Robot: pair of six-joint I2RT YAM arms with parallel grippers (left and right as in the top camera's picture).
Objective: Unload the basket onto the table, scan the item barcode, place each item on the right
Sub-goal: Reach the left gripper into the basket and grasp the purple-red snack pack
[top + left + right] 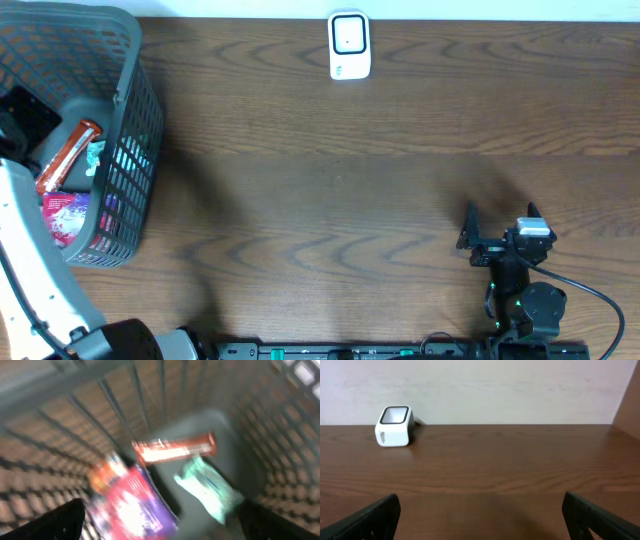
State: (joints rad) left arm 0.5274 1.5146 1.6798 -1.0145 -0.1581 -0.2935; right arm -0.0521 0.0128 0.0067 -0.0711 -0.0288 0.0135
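Now my left gripper [161,519] hangs wide open over the grey basket [130,60], where a red bar [175,449], a mint packet [207,487] and a pink packet [137,505] lie. My right gripper [480,510] is spread wide too, empty, facing the white scanner [394,426] across the table [520,470].

Soft, even light is falling across the table [350,180], and the basket [140,120] is casting a faint shadow rightward. Motion blur is smearing the left wrist view, while the right wrist view is rendering sharply
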